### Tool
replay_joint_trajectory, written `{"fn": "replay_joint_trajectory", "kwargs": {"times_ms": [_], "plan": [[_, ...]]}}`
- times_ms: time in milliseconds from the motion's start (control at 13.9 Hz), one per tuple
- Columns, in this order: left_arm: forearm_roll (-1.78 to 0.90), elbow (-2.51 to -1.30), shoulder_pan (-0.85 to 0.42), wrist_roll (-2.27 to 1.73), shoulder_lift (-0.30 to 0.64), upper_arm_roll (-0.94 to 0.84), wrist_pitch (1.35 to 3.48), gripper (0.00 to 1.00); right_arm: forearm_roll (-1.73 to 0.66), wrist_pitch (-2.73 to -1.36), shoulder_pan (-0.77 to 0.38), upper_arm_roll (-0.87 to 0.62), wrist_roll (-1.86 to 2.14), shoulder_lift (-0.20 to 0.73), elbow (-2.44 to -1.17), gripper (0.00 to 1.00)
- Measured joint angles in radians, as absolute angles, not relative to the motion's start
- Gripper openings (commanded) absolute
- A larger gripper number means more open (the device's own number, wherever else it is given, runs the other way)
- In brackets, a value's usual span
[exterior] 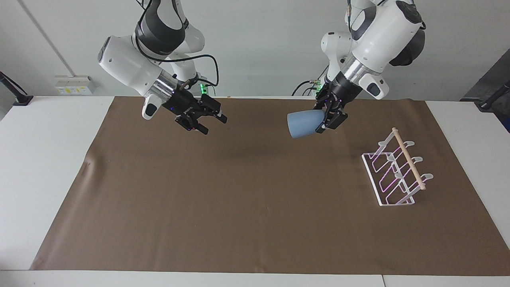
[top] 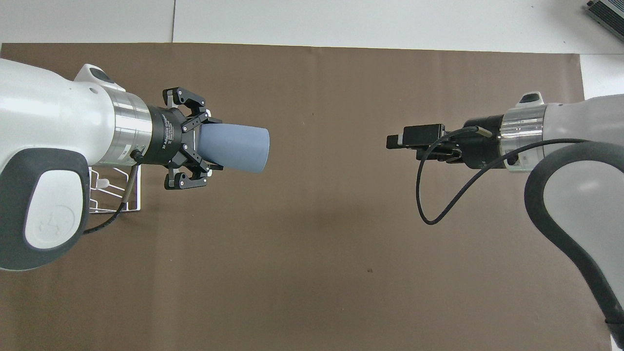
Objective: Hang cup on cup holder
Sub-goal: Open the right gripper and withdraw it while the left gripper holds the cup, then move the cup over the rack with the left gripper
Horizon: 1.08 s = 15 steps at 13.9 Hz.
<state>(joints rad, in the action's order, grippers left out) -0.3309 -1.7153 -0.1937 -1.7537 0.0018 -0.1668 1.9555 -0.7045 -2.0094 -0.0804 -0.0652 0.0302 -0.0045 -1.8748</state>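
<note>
Aloft: one cup (exterior: pixel 302 124), left claw (exterior: pixel 327 119) clamped.

The left gripper (exterior: pixel 324 119) holds the blue cup (exterior: pixel 302 124) by its narrow base, tilted mouth-down, in the air over the brown mat (exterior: pixel 255 199). The white rack (exterior: pixel 394 175) stands toward the left arm's end. The right gripper (exterior: pixel 211 122) hangs empty, fingers apart.
</note>
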Motion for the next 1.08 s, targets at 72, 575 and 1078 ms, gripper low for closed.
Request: {"fn": "replay_joint_trajectory", "kwargs": {"times_ms": [72, 575, 1078], "plan": [[-0.286, -1.725, -0.181, -1.695, -0.001, -0.166, 1.956, 0.0, -0.596, -2.009, -0.082, -0.066, 0.028, -0.004, -1.867, 1.0], [0.014, -1.828, -0.07, -1.404, -0.035, -0.164, 2.079, 0.0, -0.074, -1.989, -0.084, -0.065, 0.025, -0.005, -1.81, 1.0], [0.307, -1.968, 0.046, -1.253, -0.056, -0.162, 2.334, 0.0, -0.013, -1.697, -0.019, -0.053, 0.0, -0.023, -1.625, 1.0]]}}
